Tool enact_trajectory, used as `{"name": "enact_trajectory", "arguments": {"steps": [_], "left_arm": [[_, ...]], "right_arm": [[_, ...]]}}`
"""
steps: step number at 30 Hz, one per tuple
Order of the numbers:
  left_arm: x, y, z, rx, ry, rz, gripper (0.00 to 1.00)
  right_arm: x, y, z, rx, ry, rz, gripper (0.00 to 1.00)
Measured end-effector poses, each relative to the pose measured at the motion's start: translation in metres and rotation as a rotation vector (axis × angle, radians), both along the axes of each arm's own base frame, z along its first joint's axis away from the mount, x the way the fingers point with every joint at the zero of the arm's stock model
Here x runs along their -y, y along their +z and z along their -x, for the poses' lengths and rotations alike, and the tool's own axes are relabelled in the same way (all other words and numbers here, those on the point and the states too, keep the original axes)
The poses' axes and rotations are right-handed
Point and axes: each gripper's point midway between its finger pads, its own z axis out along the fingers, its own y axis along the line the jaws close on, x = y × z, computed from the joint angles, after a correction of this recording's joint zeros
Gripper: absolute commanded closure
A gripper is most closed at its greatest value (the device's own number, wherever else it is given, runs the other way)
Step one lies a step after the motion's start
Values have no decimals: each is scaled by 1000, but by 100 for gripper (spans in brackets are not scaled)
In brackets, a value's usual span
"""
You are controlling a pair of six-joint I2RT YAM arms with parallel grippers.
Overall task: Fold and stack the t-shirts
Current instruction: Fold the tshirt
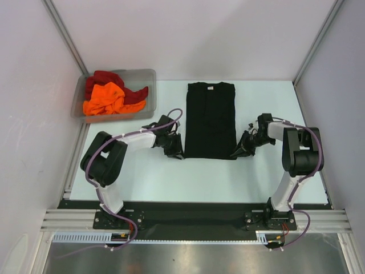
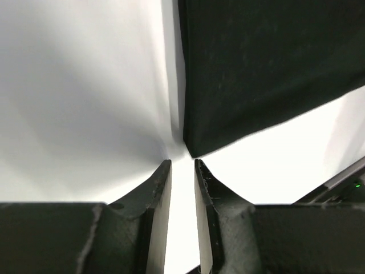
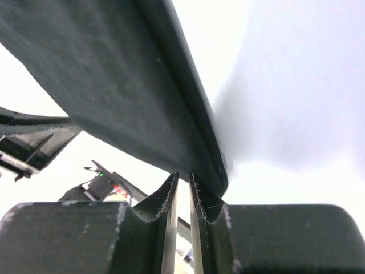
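Nearest, the two arm bases are bolted to a dark rail at the table's near edge, with purple cables looping along each arm. Both arms reach forward and inward, low over the white top.

The left gripper sits at the near left corner of the black shirt. Its jaws are a narrow slit apart with only bare table showing between them. The cloth corner lies just past the tips and is not held.

The right gripper is at the shirt's near right corner. Its fingers are almost together and a thin bright line shows in the gap. The shirt's doubled edge lies right across the tips, and I cannot tell whether they pinch it.

The black shirt lies flat in the middle of the table between the grippers, folded into a long strip, with its hem near and its collar far. A small pale mark at the collar is too small to read.

Farthest, a clear grey bin stands at the far left corner, well apart from the black shirt. In it, the orange shirt is bunched on top at the near side, and the dark red shirt is crumpled behind and beside it, spilling toward the right wall.
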Motion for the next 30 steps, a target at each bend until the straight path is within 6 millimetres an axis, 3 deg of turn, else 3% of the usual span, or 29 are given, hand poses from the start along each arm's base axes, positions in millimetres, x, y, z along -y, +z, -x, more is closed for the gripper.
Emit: {"name": "enact_trajectory", "arguments": {"steps": [3, 5, 12, 15, 18, 21, 25, 30], "left_arm": [[-4, 7, 8, 9, -17, -43, 72], [2, 18, 9, 21, -35, -45, 71], [64, 76, -24, 154, -91, 86, 72], [77, 65, -30, 125, -92, 116, 73], [76, 32, -25, 52, -87, 87, 73], [64, 1, -10, -15, -78, 46, 73], [60, 0, -6, 8, -73, 81, 74], [48, 0, 9, 11, -75, 77, 74]], "right_arm": [[6, 8, -2, 33, 3, 36, 82], [-1, 16, -4, 48, 26, 46, 81], [-62, 42, -22, 148, 141, 0, 82], [-90, 32, -21, 130, 188, -35, 83], [-102, 15, -12, 81, 214, -39, 83], [-97, 3, 1, 42, 210, -37, 83], [-74, -3, 13, 2, 154, -57, 83], [-24, -3, 14, -16, 32, -43, 82]]}}
